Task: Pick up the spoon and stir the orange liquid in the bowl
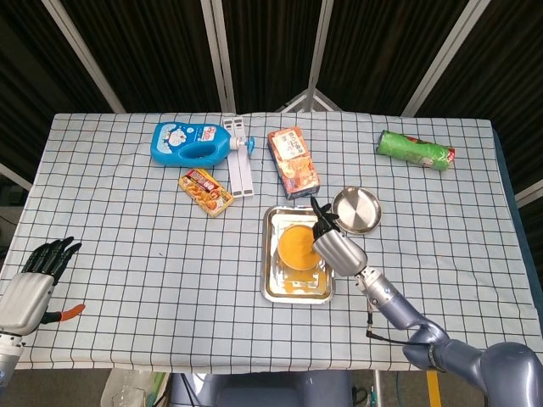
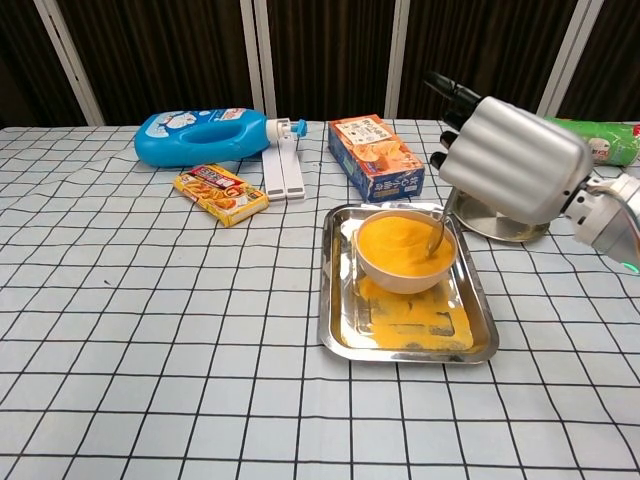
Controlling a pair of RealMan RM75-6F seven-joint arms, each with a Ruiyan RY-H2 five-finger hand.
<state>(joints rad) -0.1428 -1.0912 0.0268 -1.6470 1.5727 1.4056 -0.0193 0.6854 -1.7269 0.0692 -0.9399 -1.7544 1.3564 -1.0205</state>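
Spoon point(image 2: 438, 232): held by the right hand point(image 2: 510, 155), tip dipped in the orange liquid point(image 2: 400, 245) at the bowl's point(image 2: 395, 280) 3 o'clock side
Left hand point(image 1: 38, 275): holds nothing, fingers spread, far toward 9 o'clock of the tray point(image 2: 335, 330)

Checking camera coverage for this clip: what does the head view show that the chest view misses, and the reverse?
Only the head view shows the left robot hand, holding nothing, at the table's near left edge, and all of the green packet. Only the chest view shows the spoon dipping into the orange liquid. Both show the right robot hand above the bowl, the metal tray, the blue bottle and the boxes.
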